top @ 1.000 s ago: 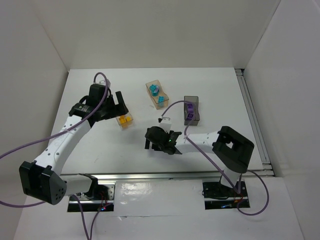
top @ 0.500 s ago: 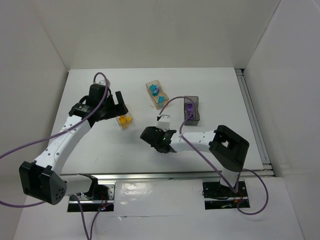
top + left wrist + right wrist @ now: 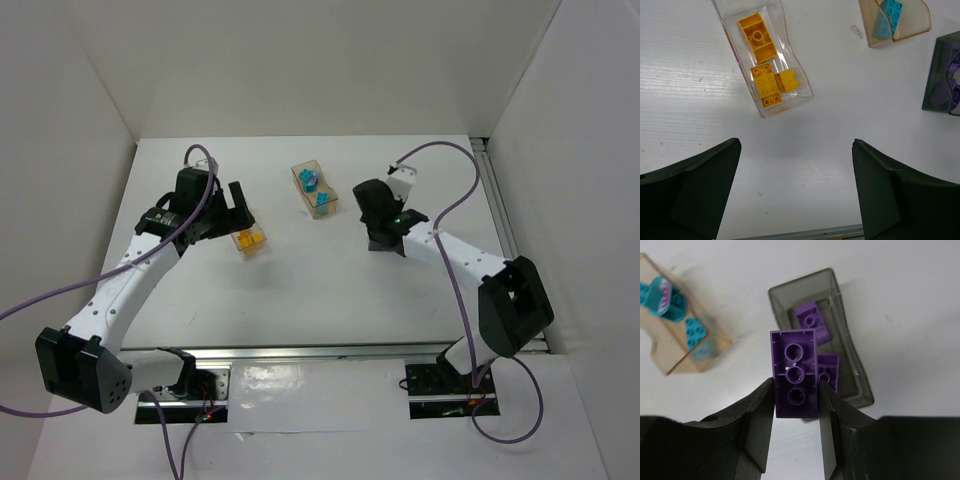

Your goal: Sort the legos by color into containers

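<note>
Right gripper [image 3: 796, 405] above my grey bin [image 3: 800, 290], clamped on one purple brick [image 3: 795, 372], two inside; left gripper [image 3: 795, 150] agape.

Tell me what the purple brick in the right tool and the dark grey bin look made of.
Purple brick: hard moulded plastic, it seems, smooth with a slight sheen; its hollow underside with round tubes shows. Grey bin: probably thin, translucent smoky plastic; the bricks inside and the pale table show through its walls.
</note>
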Action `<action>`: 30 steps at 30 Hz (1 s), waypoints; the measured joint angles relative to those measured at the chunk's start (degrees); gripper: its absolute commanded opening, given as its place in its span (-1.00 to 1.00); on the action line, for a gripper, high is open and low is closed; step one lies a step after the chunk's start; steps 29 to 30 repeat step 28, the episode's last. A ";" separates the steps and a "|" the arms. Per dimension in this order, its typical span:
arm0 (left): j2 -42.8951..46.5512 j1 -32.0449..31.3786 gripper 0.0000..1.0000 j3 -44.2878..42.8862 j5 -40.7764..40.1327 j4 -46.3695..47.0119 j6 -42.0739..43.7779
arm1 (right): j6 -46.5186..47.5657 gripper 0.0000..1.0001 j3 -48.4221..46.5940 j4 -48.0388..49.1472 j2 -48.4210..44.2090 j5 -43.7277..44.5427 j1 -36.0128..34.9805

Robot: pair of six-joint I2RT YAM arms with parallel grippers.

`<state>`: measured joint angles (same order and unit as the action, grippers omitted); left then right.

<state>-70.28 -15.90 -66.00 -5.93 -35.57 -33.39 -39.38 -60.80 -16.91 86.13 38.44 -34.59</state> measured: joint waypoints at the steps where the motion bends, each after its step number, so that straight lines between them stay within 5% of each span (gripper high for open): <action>1: 0.00 0.00 1.00 0.00 -0.09 -0.02 0.00 | 0.90 -0.22 -0.72 0.28 1.07 -0.72 1.99; 6: 0.00 0.00 1.00 0.00 -0.28 -0.22 0.11 | 3.17 -0.07 -3.41 2.80 6.67 -4.81 8.52; 7: 0.00 0.00 1.00 0.00 -0.35 -0.35 0.13 | 3.34 0.09 -3.52 3.52 7.58 -5.79 9.77; 8: 0.00 0.00 1.00 0.00 -0.55 -0.46 0.15 | 3.41 0.48 -3.80 3.87 8.48 -6.84 10.86; 13: 0.22 0.00 1.00 0.00 -1.31 -0.52 0.20 | 4.66 0.98 -11.43 3.08 14.93 -11.15 14.53; 30: 0.20 0.00 1.00 -2.58 -1.44 -1.53 0.42 | 2.54 0.96 -5.38 -6.73 -6.99 -4.63 17.59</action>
